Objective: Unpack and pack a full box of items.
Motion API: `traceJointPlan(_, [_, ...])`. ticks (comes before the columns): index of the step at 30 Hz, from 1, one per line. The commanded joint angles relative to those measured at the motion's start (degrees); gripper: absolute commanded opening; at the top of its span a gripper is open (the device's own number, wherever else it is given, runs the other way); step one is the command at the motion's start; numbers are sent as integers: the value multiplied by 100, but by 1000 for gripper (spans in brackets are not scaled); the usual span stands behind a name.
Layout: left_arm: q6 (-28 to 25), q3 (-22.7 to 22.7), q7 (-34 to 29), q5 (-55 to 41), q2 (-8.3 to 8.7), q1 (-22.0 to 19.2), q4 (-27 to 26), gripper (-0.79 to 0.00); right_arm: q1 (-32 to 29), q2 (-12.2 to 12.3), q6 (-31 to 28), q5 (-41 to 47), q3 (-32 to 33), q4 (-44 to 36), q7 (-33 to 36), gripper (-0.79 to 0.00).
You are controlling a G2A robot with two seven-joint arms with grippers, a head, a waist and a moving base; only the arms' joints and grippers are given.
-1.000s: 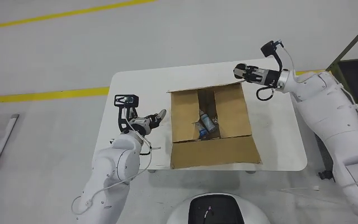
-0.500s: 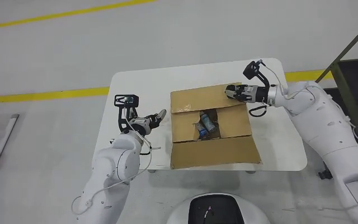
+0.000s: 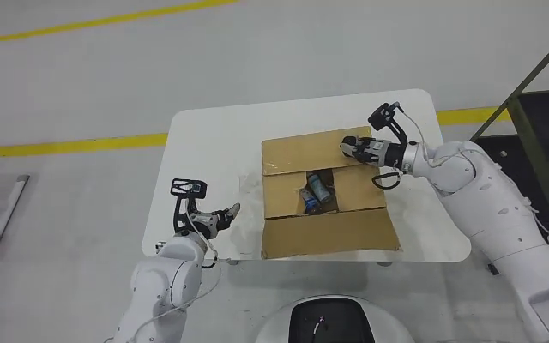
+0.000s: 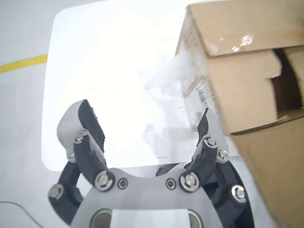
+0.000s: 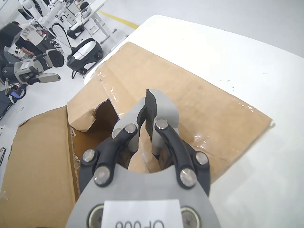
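The left gripper (image 4: 145, 119) is wide open, with nothing between its two fingers, and the black ribbed pads (image 4: 91, 122) face each other. It hangs over the near edge of the white counter (image 4: 106, 60). A brown cardboard box (image 4: 239, 88) stands on the counter beside the gripper, and one finger is just beside its side wall; I cannot tell if they touch. The upper flap (image 4: 237, 24) of the box lies folded over, and next to it there is a dark opening (image 4: 287, 84). A loose strip of clear tape (image 4: 175, 69) sticks out from the box corner over the counter. Beyond the counter is the grey floor (image 4: 21, 24) with a yellow line (image 4: 23, 64).
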Motion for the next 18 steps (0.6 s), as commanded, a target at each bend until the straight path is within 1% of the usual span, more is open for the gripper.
traceJointPlan(1, [-141,-169,-37,104,26,331,28,0,-34,5,41,35,2,-49,5,-785])
traceJointPlan(4, [-495,-267,7,203,55,618,-1,0,-72,12,84,41,0,-111,18,-785])
traceJointPlan(8, [-978,-240,71,11,67,796,-244,0,-101,23,127,22,-5,-174,34,-785])
traceJointPlan(14, [-1842,61,191,-72,84,777,-497,0,-131,35,154,27,-11,-206,54,-785])
traceJointPlan(16, [-2209,173,191,25,99,724,-511,0,-134,39,154,36,-13,-204,60,-785])
traceJointPlan(18, [-2461,254,221,78,108,671,-480,0,-133,42,164,45,-14,-204,60,-785])
